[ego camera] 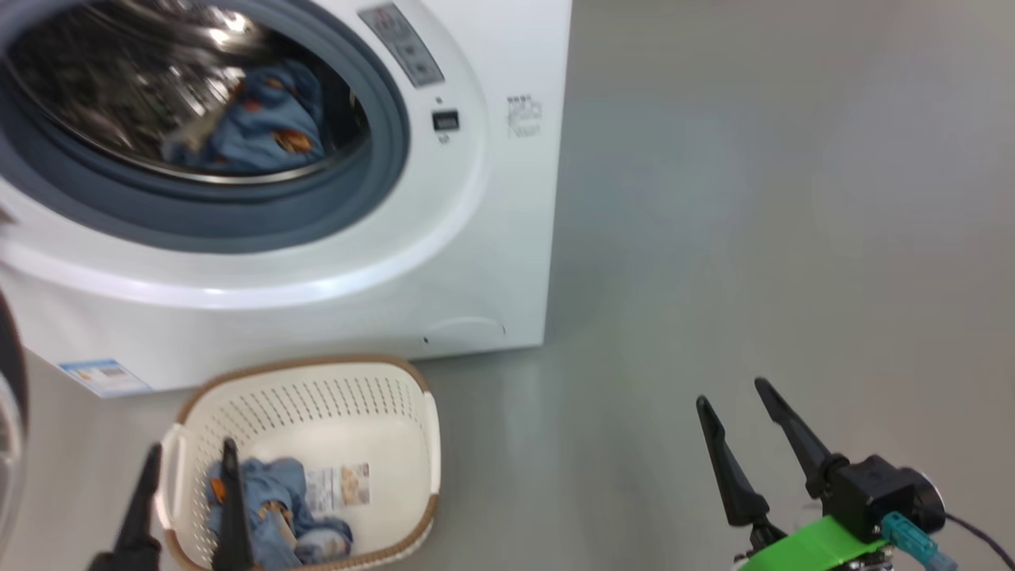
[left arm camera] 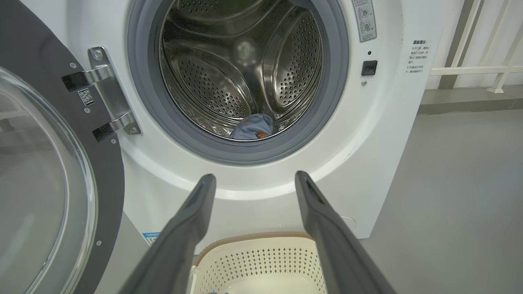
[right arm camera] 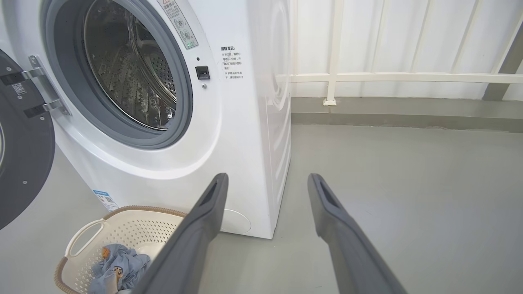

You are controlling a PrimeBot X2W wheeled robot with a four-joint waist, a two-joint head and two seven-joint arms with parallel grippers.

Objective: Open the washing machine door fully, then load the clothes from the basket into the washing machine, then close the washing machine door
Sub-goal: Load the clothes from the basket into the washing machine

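Left gripper (ego camera: 190,446), spread and empty, is being held over small cream-white perforated plastic basket (ego camera: 301,364) holding light-blue printed garments (ego camera: 277,485). Right gripper (ego camera: 731,392), spread, idling aside. Round black-rimmed glass door (left arm camera: 110,183) of big white washing machine (ego camera: 507,238) standing open. Loading being judged underway; next: descent, pinch on cloth.

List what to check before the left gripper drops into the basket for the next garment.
1. Washing machine door swung clear of the drum mouth: ok.
2. Left gripper open and empty: ok.
3. Blue garment lying in the basket, ready to grab: ok.
4. Both left fingers inside the basket's rim: cannot tell; one overlaps its side wall in the head view.
5. Drum has room, one blue piece at its bottom: ok.
6. Right gripper open, over the floor, away from the basket: ok.
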